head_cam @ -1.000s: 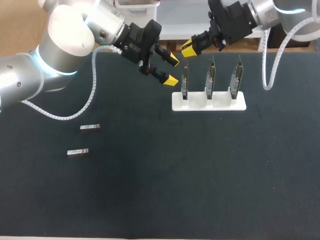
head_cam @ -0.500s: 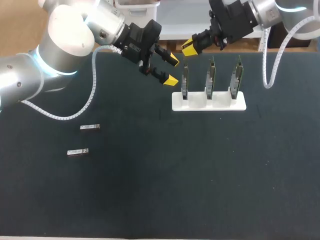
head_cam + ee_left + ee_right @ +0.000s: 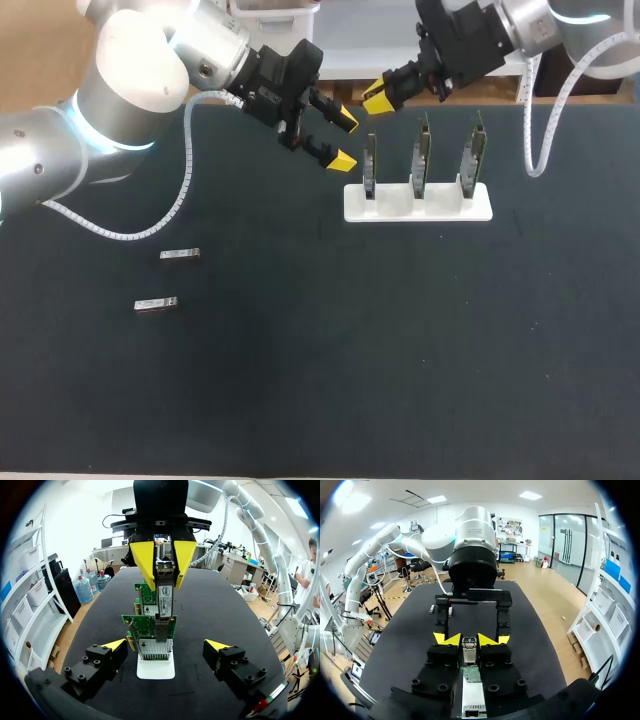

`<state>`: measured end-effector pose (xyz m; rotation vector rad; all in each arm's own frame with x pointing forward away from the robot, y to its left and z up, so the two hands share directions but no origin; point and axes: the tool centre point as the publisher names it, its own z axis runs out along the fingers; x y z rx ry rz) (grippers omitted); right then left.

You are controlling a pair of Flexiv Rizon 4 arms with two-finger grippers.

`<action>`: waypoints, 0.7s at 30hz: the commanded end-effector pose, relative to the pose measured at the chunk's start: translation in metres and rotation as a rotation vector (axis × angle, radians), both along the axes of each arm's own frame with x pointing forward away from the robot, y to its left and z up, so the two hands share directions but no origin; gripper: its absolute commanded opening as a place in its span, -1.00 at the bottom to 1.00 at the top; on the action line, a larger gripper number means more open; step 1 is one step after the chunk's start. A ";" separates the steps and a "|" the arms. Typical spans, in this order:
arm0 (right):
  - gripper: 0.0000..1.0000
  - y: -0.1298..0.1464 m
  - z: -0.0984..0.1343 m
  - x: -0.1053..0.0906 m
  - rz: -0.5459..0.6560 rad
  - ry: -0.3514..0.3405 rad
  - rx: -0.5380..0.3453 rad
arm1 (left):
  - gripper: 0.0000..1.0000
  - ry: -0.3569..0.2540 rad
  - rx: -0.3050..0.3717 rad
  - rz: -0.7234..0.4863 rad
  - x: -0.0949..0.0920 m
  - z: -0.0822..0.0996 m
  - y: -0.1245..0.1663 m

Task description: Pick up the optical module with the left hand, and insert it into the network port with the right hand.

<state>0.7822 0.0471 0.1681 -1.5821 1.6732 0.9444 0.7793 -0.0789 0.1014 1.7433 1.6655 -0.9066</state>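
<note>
My right gripper [image 3: 380, 97] is shut on a silver optical module [image 3: 164, 594] and holds it over the leftmost of three green network cards [image 3: 369, 163], which stand in a white holder [image 3: 418, 203]. In the right wrist view the module [image 3: 468, 646] sits between the yellow tips of that gripper [image 3: 468, 639], with the card [image 3: 469, 674] right under it. The module's lower end meets the card's port [image 3: 160, 630]; how deep it sits cannot be told. My left gripper [image 3: 342, 141] is open and empty beside the cards, and its fingers [image 3: 116, 645] flank the holder [image 3: 156, 669].
Two more silver modules lie on the black mat at the left, one [image 3: 180, 254] farther back and one [image 3: 156, 304] nearer the front. The other two cards [image 3: 423, 158] [image 3: 471, 155] stand to the right of the first.
Only a very slight shift of the right gripper above the first card. The left arm has kept still.
</note>
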 end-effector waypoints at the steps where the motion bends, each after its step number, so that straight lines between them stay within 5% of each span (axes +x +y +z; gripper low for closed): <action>1: -1.00 0.001 -0.003 0.000 -0.002 0.003 -0.005 | 1.00 0.004 0.006 -0.002 0.002 0.001 -0.001; 21: -1.00 0.000 0.002 -0.001 -0.008 -0.020 0.009 | 1.00 0.004 0.006 -0.002 0.002 0.001 -0.001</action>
